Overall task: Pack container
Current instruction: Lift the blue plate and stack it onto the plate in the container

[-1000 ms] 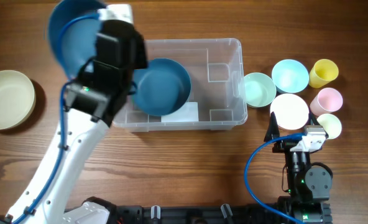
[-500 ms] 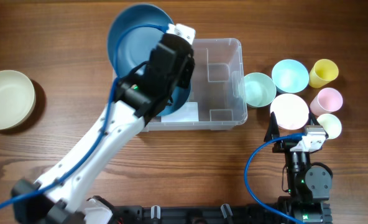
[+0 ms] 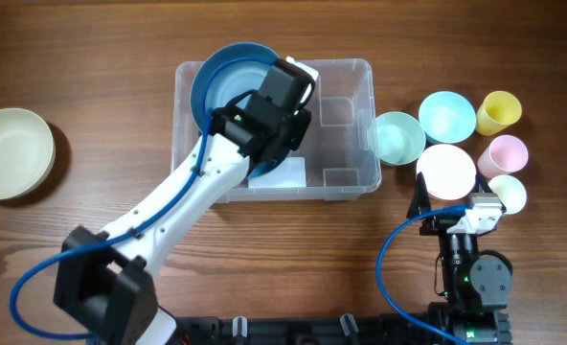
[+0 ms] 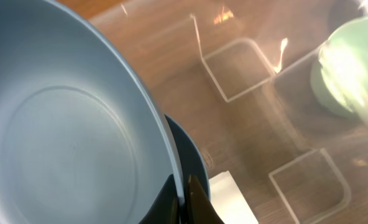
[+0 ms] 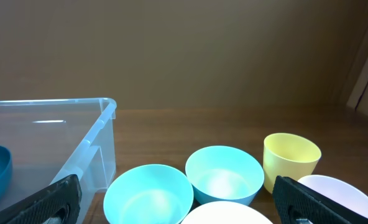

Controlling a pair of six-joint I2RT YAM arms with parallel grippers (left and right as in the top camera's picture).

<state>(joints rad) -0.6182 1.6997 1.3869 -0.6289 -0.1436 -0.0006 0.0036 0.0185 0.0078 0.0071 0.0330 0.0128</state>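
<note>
The container [image 3: 346, 125], a clear plastic bin, lies in the middle of the table. My left gripper [image 3: 285, 82] is shut on the rim of a light blue plate [image 3: 228, 81], held tilted over the container's left half. In the left wrist view the plate [image 4: 66, 137] fills the left side, its rim pinched between my dark fingertips [image 4: 195, 202]. Behind it a dark blue bowl [image 4: 195, 163] sits in the container beside the white label [image 4: 234, 200]. My right gripper [image 3: 449, 203] stands open near the white bowl [image 3: 445, 171], its jaws wide apart around nothing [image 5: 181, 208].
A cream bowl [image 3: 13, 153] sits far left. Right of the container stand a mint bowl [image 3: 398, 137], a light blue bowl [image 3: 446, 115], a yellow cup [image 3: 500, 111], a pink cup [image 3: 505, 153] and a pale cup [image 3: 509, 194].
My left arm has carried the light blue plate rightward, from beyond the container's far left corner to over its left half. The right arm has stayed still.
</note>
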